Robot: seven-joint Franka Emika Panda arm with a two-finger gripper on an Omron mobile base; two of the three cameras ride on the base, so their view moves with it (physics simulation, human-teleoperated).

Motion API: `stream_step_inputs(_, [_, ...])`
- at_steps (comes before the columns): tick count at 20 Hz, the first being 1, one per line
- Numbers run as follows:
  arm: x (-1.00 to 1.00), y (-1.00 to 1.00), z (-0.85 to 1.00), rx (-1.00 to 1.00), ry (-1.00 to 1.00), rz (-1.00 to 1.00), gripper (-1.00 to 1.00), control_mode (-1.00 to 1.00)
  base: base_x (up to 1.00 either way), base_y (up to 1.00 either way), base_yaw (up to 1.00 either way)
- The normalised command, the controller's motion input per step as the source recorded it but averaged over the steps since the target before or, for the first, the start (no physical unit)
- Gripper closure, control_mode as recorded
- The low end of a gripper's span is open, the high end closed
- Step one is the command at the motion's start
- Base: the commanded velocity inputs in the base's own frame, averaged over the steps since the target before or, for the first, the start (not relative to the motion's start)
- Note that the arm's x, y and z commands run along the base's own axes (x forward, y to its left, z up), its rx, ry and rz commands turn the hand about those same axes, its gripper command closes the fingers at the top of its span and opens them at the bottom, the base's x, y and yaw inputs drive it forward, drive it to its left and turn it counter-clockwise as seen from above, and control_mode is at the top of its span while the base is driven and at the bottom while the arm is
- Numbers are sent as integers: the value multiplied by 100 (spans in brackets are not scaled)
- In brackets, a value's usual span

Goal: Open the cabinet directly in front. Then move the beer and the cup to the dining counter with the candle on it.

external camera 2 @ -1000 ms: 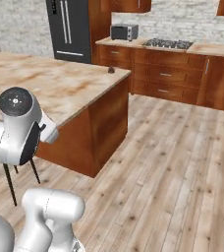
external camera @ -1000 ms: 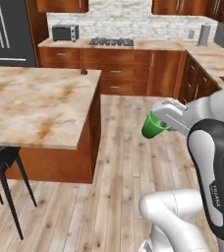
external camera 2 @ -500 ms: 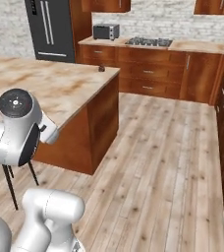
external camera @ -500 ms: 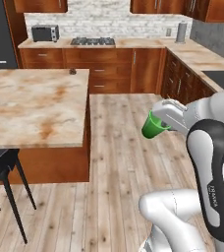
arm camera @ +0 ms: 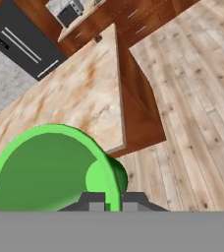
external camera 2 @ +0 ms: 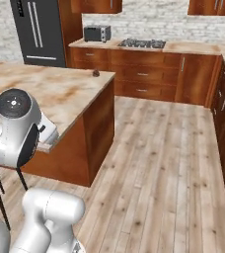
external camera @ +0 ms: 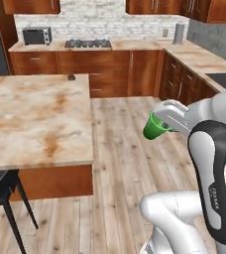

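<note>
My gripper (external camera: 165,120) is shut on the bright green cup (external camera: 153,128) and holds it in the air over the wooden floor, to the right of the dining counter (external camera: 30,119). In the hand view the cup (arm camera: 50,172) is large at the lower left, its rim towards the camera, with the gripper (arm camera: 113,201) at the bottom edge. The counter's beige marble top (arm camera: 79,98) lies ahead of the cup. A tiny dark thing (external camera 2: 95,73) stands at the counter's far corner; it is too small to tell whether it is the candle. The beer and the task's cabinet are out of view.
A black stool (external camera: 1,193) stands at the counter's near side. Low wooden cabinets (external camera: 184,82) line the right and back walls, with a stove (external camera: 88,43), a microwave (external camera: 37,35) and a dark fridge (external camera 2: 38,32). Wooden floor (external camera 2: 159,148) runs between them.
The whole scene has shifted, so the base has moved; the dining counter now looks larger and nearer. The cup stays held in the gripper in the same pose.
</note>
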Motion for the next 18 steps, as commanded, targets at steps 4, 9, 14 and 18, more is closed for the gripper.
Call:
stream_step_inputs(4, [0, 0, 0, 0, 0, 0, 100, 100, 18, 11, -3])
stream_step_inputs(9, [0, 0, 0, 0, 0, 0, 100, 100, -13, 96, -10])
stream_step_inputs(14, [0, 0, 0, 0, 0, 0, 100, 100, 0, 100, -27])
stream_step_inputs(18, [0, 0, 0, 0, 0, 0, 100, 100, -7, 100, -20])
